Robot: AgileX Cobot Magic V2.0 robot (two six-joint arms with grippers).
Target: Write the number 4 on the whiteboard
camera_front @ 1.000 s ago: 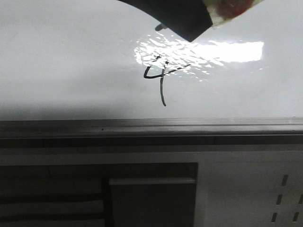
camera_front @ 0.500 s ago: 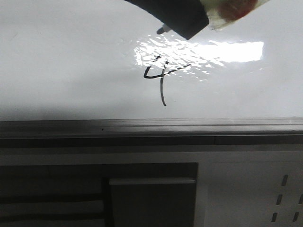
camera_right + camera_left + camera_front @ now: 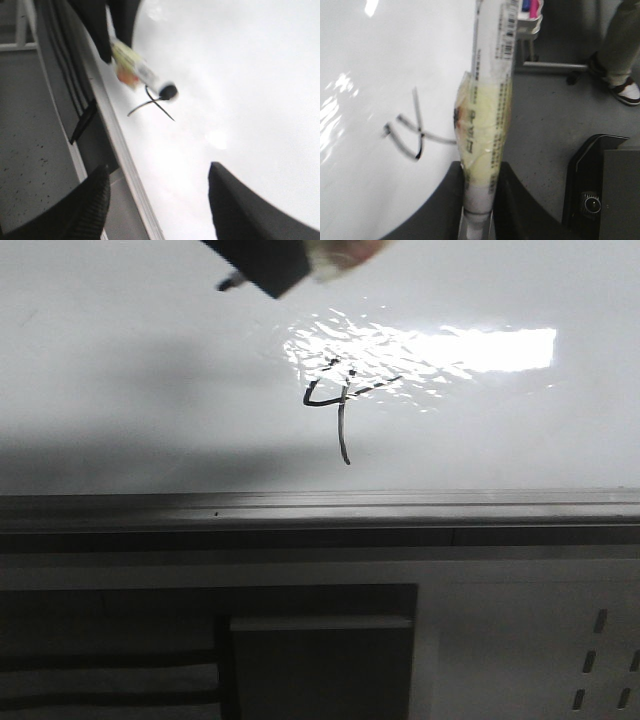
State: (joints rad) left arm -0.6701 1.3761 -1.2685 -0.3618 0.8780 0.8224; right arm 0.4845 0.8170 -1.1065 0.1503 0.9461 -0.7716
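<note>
Entering from the front view's top edge, the left pincer (image 3: 262, 262) is cut off there, clamped on a taped marker (image 3: 487, 120). The number 4 (image 3: 338, 405) is seen on the whiteboard (image 3: 130, 370), beside a bright glare patch (image 3: 470, 348) and above the grey rail (image 3: 320, 508). The right pincer (image 3: 157, 202) is held apart over the board, nothing between its fingers.

Premises: robotics lab or workshop. Grey speckled floor (image 3: 540, 125), metal stand leg (image 3: 555, 65) beside whiteboard (image 3: 150, 390), perforated white panel (image 3: 600, 660) below it.
</note>
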